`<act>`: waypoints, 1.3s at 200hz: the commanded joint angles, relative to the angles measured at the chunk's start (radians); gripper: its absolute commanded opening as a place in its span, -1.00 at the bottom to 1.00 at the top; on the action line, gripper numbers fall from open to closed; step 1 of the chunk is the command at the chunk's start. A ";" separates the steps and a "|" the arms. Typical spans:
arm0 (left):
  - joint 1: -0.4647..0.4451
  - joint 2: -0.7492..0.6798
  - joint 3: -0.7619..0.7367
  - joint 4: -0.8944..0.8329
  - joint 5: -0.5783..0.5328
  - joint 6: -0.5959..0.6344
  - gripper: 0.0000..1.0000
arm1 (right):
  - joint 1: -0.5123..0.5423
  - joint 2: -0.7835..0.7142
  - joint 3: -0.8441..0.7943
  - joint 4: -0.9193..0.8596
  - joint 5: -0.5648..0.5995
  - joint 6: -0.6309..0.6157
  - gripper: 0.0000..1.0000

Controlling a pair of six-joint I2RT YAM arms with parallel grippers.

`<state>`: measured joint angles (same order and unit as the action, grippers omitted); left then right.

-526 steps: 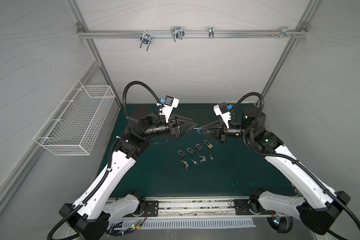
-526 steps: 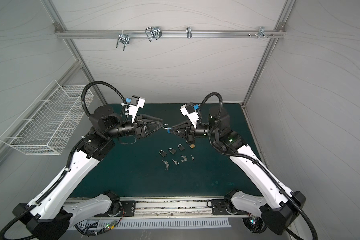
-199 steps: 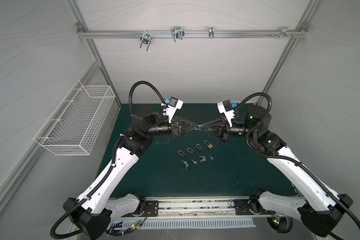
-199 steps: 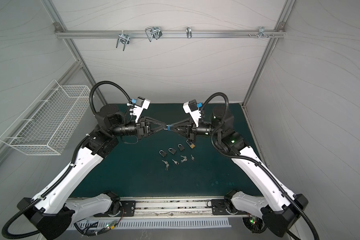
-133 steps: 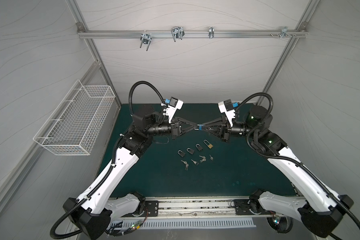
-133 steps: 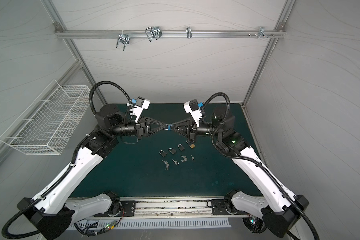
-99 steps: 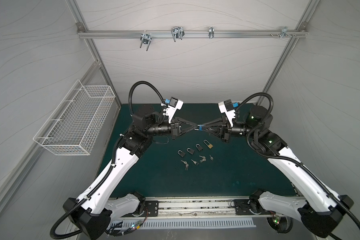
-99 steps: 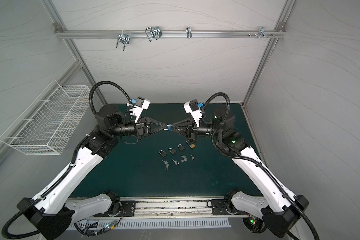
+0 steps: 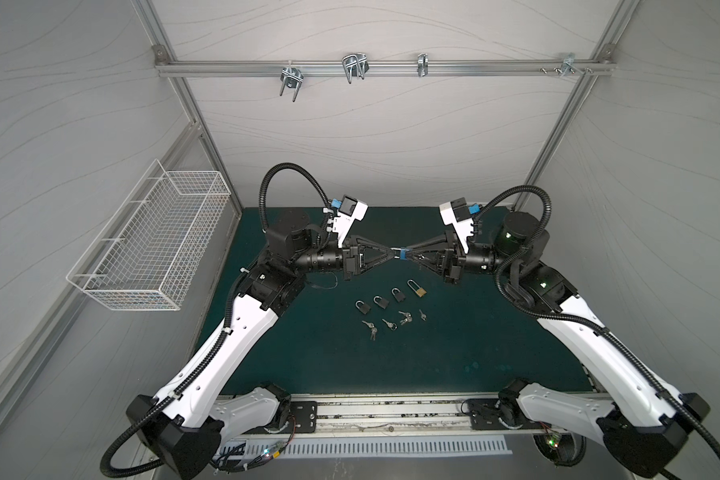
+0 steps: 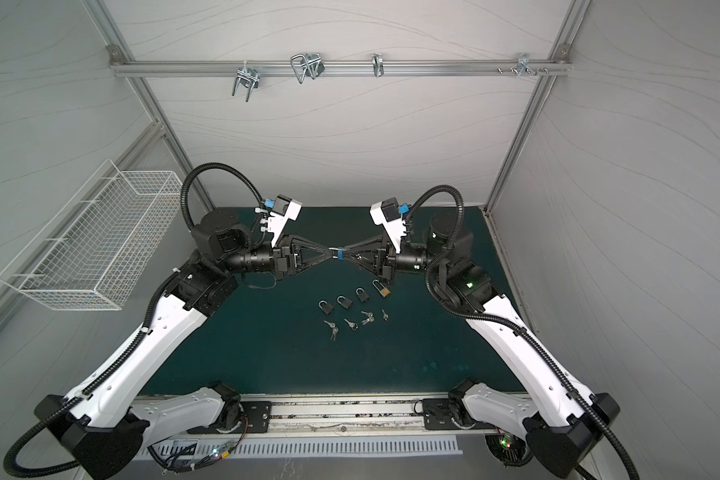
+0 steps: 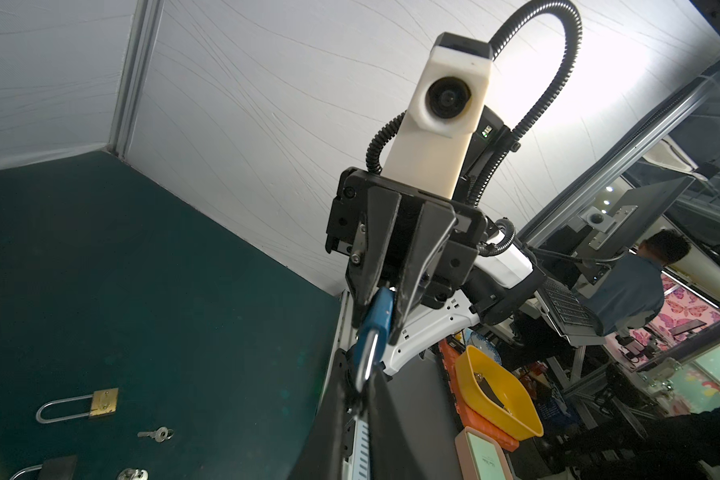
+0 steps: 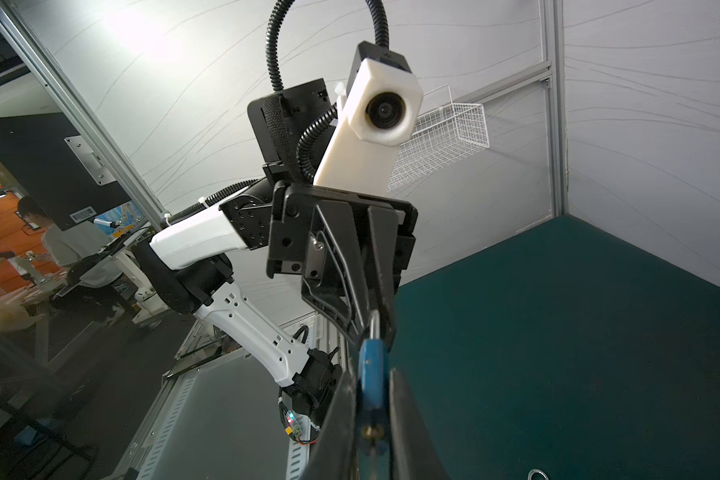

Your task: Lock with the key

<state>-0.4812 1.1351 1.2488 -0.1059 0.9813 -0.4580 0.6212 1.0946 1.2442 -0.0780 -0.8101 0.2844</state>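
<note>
Room: white-walled booth, dark green mat as floor; wire basket on wall, mid-left of frame.
Blue padlock: held in the air betw. both grippers, frame centre, above the mat in both top views.
Left gripper: fingers pressed together, pinching the padlock's metal shackle.
Right gripper: pinching the padlock's blue body, seen close in rt wrist view.
Keys: 4 small sets, slanted row on the mat just below frame centre, well apart from both grippers.
Other locks: 3 black padlocks + 1 brass padlock, row just above the keys.
Keyhole: brass end of blue padlock faces rt wrist cam; can't tell if a key sits in it.
</note>
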 commanded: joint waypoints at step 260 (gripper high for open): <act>-0.128 0.039 0.022 0.009 -0.003 0.068 -1.00 | 0.071 0.124 0.054 0.073 -0.084 0.135 -1.00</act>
<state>-0.5167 1.1286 1.2484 -0.1150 0.9325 -0.4198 0.6182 1.1633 1.2644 -0.0174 -0.8986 0.4305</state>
